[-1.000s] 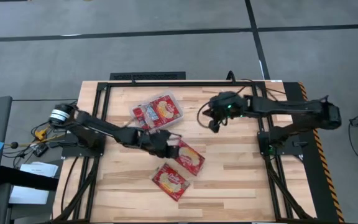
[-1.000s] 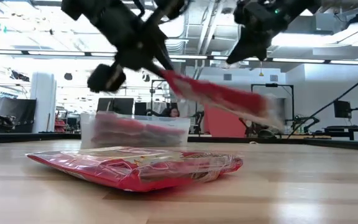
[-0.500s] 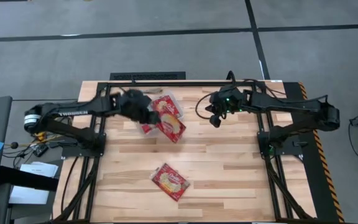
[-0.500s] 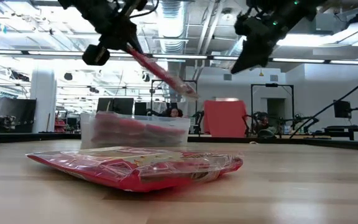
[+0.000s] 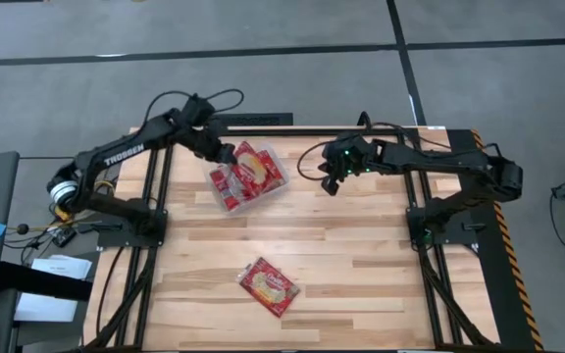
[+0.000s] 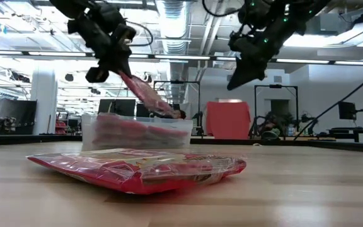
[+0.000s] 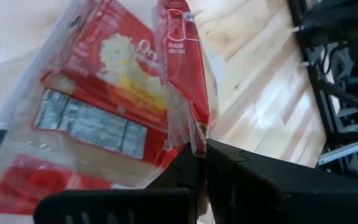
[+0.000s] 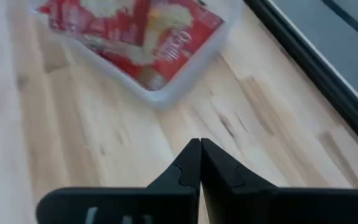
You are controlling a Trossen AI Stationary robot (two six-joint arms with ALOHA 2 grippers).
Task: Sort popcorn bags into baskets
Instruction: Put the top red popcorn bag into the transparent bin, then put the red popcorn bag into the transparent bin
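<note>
Wooden table (image 5: 361,265) under bright shop lights. Left gripper (image 5: 226,155) has its jaws clamped on the edge of a popcorn bag (image 7: 182,59), dangling it slanted over the clear tray (image 5: 219,201), which has more bags in it. Right gripper (image 5: 330,184) hovers nearby, jaws pinched shut on nothing. One lone bag (image 5: 268,285) lies flat near the table's front.

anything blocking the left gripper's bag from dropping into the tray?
Nothing visible. The left gripper holds the popcorn bag tilted over the tray, which already holds packets. The right gripper hangs off to the side.
</note>
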